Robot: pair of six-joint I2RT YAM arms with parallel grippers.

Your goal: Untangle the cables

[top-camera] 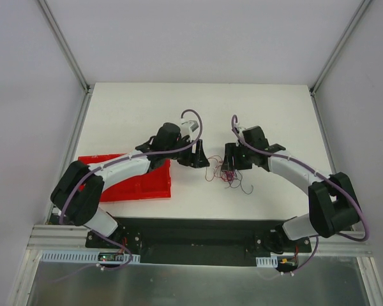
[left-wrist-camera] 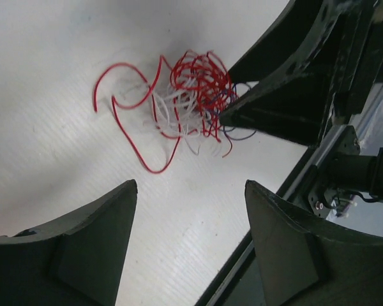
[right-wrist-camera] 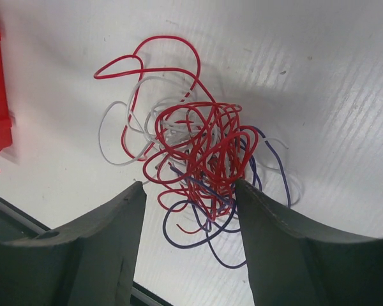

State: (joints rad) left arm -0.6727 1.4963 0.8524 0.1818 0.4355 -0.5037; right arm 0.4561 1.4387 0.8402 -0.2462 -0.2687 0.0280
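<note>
Currently the cables [right-wrist-camera: 201, 150] lie as one loopy knot on the table [top-camera: 134, 108], near its centre, between the two grippers and apart from the red tray [top-camera: 131, 185].

The right gripper [right-wrist-camera: 190, 185] has its jaws spread and straddles the near part of the knot. Red and purple loops lie between its fingers, and I see none pinched. The left gripper [left-wrist-camera: 190, 188] has its jaws spread on nothing and sits short of the knot, with bare table between its tips and the nearest red loop.

Hazards, as I judge them:

1. Bulk grab. If I close the right jaws where they stand, they take many strands at once. Pulling then tightens the core instead of freeing a wire.
2. Whole-knot drag. The wires are thin and light. Unless the left gripper holds a separate strand, the whole bundle follows whichever arm moves.
3. Missed pinch. A strand flat on the table can slip under the fingertips. Pressing lower risks scraping the surface.
4. Collision. The two grippers face each other closely across the knot, so reaching with both could bring their fingers together.
5. Snagging. Loose loops may hook on a finger and lift away unnoticed.
</note>
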